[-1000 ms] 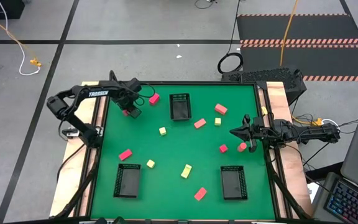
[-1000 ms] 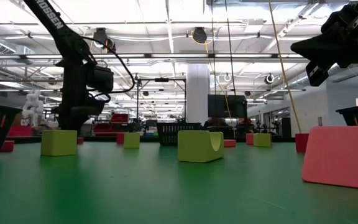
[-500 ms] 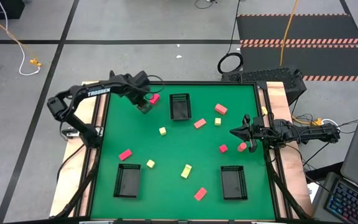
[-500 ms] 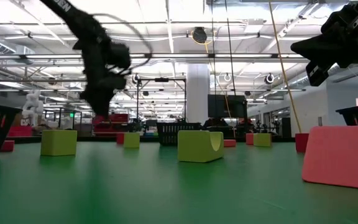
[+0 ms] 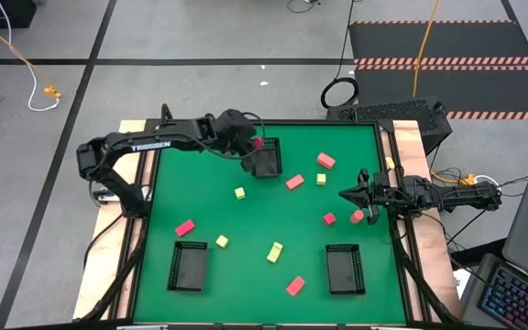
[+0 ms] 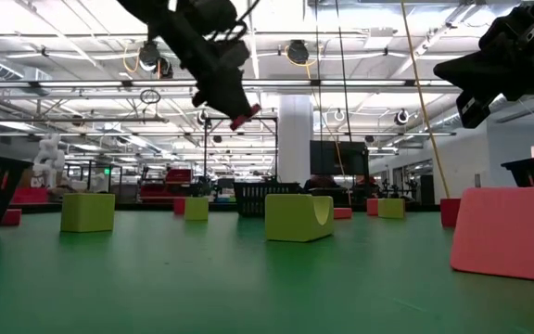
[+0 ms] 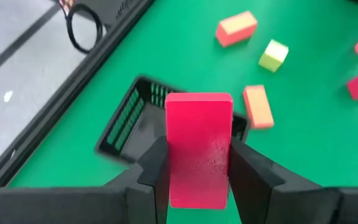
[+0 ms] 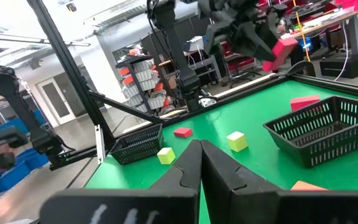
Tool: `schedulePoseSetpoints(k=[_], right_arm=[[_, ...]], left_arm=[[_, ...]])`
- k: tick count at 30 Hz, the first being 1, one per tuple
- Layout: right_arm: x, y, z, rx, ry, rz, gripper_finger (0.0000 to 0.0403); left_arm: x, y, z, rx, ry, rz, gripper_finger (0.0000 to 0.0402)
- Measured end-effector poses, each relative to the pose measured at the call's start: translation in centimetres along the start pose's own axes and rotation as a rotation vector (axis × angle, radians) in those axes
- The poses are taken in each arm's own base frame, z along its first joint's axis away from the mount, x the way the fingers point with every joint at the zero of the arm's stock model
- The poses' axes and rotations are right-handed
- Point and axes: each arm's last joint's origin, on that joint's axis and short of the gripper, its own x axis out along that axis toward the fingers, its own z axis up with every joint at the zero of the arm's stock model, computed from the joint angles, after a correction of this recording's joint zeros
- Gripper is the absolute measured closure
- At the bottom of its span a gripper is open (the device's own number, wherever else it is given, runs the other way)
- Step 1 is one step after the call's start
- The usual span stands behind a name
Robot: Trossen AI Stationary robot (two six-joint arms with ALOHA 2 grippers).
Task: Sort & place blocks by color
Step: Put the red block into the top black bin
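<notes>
Two fingers of the left gripper (image 7: pixel 197 177) clamp a magenta-pink block (image 7: pixel 198 147), held aloft seemingly just over the far black mesh tray (image 5: pixel 266 158). Right gripper (image 5: pixel 346 194), fingers together, waits near the table's right edge.

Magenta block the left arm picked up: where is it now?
The magenta block is clamped in the left gripper, held in the air over the black mesh tray at the table's far edge, per the high view.
</notes>
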Motion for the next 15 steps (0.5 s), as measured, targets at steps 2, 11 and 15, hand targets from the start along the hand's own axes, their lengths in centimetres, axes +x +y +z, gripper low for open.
schedulePoseSetpoints(k=[2,11,15], right_arm=[[0.0,0.0,0.0,0.000,0.000,0.000,0.0403],[0.0,0.0,0.0,-0.003,-0.002,0.000,0.0403],[0.0,0.0,0.0,-0.003,-0.003,0.001,0.0403]], left_arm=[[1.2,0.0,-0.2,0.002,0.011,0.001,0.0278],[6.1,0.0,-1.5,0.033,0.070,0.002,0.0278],[6.2,0.0,-1.5,0.037,0.062,-0.001,0.0278]])
